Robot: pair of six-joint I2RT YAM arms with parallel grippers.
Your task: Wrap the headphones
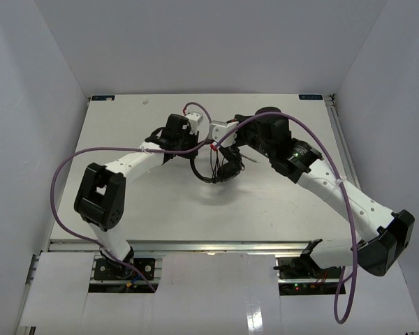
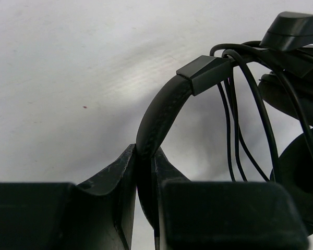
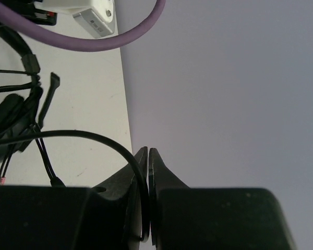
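Headphones [image 1: 223,169] mid-table, headband [image 2: 161,112] arching toward left tool [image 2: 145,152] clamping it, right tool [image 3: 147,152] pinching cord [image 3: 83,134]

No text legible to us anywhere. On white box [image 3: 91,18] beside purple cable [image 3: 101,44]: small dark print, too blurred, we cannot read it. On teal tags [image 1: 103,98] at far corners of table [image 1: 160,209]: marks too small. On headphones [image 2: 159,114]: no print we can make out.

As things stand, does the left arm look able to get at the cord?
Probably not: the left gripper is shut on the headband, so it would have to let go first. The cord hangs close beside it.
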